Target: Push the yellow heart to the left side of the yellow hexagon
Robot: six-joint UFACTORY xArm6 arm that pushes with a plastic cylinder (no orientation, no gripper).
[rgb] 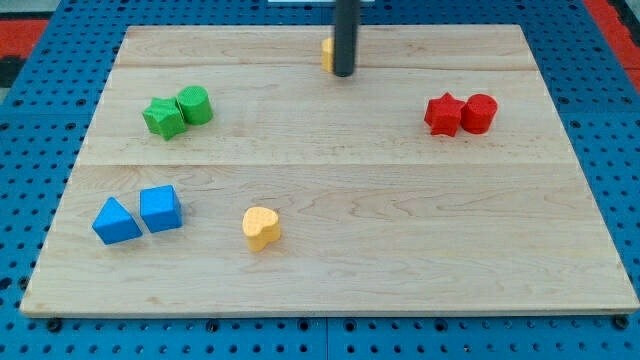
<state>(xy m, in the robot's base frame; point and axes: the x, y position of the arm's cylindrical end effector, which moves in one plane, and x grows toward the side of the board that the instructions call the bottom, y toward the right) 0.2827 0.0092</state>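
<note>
The yellow heart [261, 228] lies on the wooden board toward the view's bottom, left of centre. The yellow hexagon [327, 54] is near the view's top centre, mostly hidden behind the dark rod, with only its left edge showing. My tip [343, 73] rests on the board right beside the hexagon, just to its right and in front of it. The heart is far from the tip, down and to the left.
A green star [163, 119] and a green cylinder [195, 105] touch at the upper left. A red star [443, 114] and a red cylinder [479, 113] touch at the right. A blue triangle [115, 221] and a blue cube [160, 209] sit at the lower left. The board [400, 260] lies on a blue pegboard.
</note>
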